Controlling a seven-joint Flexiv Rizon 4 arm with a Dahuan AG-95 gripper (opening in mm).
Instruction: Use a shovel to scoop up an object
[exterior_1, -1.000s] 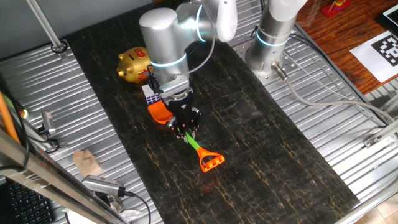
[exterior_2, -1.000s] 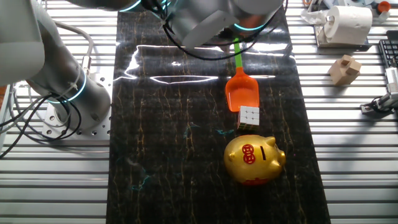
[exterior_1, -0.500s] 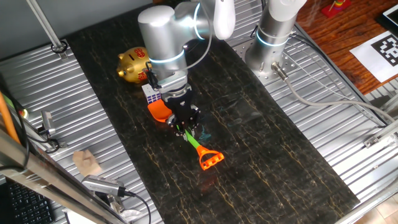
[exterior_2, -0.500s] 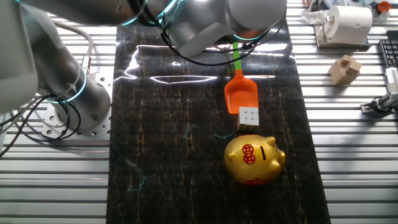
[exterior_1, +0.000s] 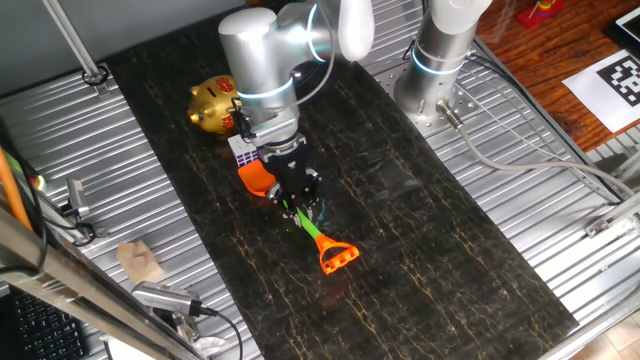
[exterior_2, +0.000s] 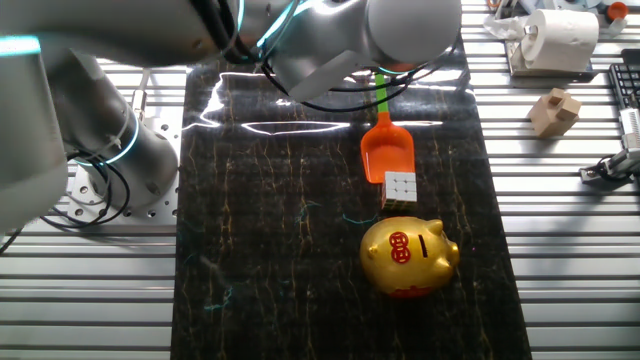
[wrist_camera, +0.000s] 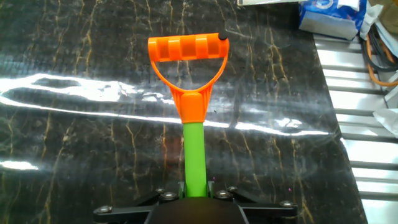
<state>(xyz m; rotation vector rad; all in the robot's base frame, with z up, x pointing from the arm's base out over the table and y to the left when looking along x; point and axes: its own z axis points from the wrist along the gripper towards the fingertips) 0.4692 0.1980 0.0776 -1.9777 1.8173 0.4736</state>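
Observation:
The shovel (exterior_1: 318, 236) is held with its handle raised off the dark mat and its orange blade (exterior_2: 388, 152) against the small white and blue cube (exterior_2: 400, 187). My gripper (exterior_1: 297, 203) is shut on the green shaft, between the blade and the orange D-handle (exterior_1: 339, 257). In the hand view the shaft (wrist_camera: 195, 155) runs up from between the fingers (wrist_camera: 181, 188) of my gripper (wrist_camera: 196, 190) to the D-handle (wrist_camera: 188, 56). The cube (exterior_1: 243, 151) sits between the blade and the gold piggy bank (exterior_2: 408, 256). The arm hides much of the blade in one fixed view.
The gold piggy bank (exterior_1: 216, 104) stands just beyond the cube. A wooden block (exterior_2: 556, 110) and a roll of paper (exterior_2: 560, 35) sit off the mat on the metal table. The arm's base (exterior_1: 438, 70) is bolted at the mat's far side.
My gripper has hardly moved, and the blade is still against the cube. The cube and piggy bank have not moved.

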